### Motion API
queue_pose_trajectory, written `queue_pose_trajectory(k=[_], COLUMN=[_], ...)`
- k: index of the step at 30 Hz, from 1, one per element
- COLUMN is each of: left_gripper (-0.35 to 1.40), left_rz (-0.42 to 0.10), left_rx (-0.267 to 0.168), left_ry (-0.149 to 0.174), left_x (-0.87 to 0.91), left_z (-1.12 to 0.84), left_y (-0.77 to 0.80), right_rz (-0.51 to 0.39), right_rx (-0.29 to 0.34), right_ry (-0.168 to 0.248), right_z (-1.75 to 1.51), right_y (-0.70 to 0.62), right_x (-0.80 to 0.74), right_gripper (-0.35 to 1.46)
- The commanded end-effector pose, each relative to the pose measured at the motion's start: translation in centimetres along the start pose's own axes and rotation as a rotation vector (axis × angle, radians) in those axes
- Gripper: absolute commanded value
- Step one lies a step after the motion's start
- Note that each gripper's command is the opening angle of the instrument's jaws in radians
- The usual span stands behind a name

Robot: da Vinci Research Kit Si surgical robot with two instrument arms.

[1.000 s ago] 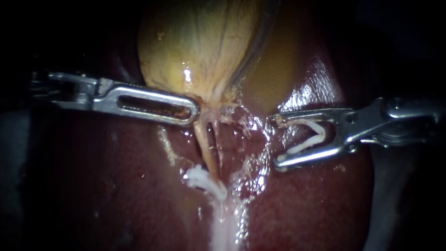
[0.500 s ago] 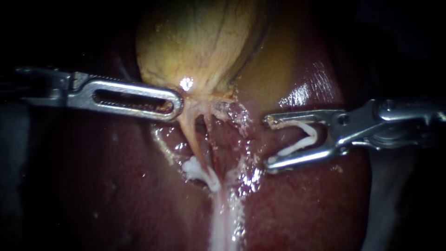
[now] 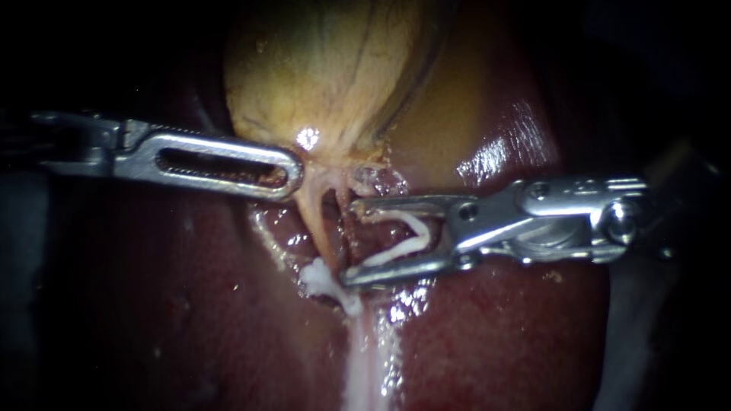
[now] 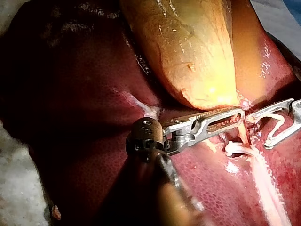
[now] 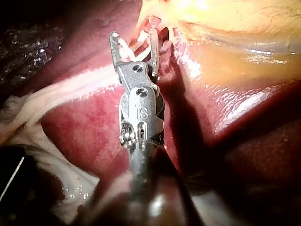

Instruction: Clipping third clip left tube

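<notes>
The yellow gallbladder [image 3: 327, 76] narrows into two thin tubes. The paler left tube [image 3: 314, 221] runs down to a white clip [image 3: 324, 283] on its lower end. My left instrument [image 3: 293, 173] has slotted jaws shut on the gallbladder's neck, which it holds taut. My right instrument [image 3: 350, 242] has jaws standing wide apart, both touching the white clip [image 3: 400, 242] they carry. Their tips lie right beside the tubes. In the right wrist view the right instrument [image 5: 133, 35] has the strands just ahead of its tips. The left wrist view shows my left instrument [image 4: 240, 114] and my right instrument [image 4: 258, 131].
Dark red wet liver [image 3: 495, 335] lies all around and under the tubes. A pale white band of tissue [image 3: 365, 358] runs down from the clipped end. Pale cloth [image 4: 19, 188] borders the liver in the left wrist view.
My right instrument has moved left with its clip, from well clear of the tubes to right beside them. My left instrument pulled the gallbladder neck slightly left, then held still.
</notes>
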Motion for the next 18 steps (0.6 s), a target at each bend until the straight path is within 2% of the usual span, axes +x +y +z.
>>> queue_pose_trajectory(k=[1, 15, 18], left_gripper=[-0.35, -0.35, -0.35], left_rz=[0.000, -0.001, 0.000], left_rx=[0.001, 0.004, 0.002], left_ry=[0.001, 0.003, 0.002], left_x=[0.00, 0.00, -0.01], left_z=[0.00, 0.05, 0.07], left_y=[0.00, 0.03, 0.02], right_rz=[0.005, 0.046, 0.082], right_rx=[0.001, 0.005, 0.019], right_ry=[0.000, 0.001, 0.025], right_z=[0.03, 0.43, 0.50], right_y=[0.01, 0.16, 0.19], right_x=[-0.01, -0.11, -0.08], right_gripper=[0.49, 0.49, 0.49])
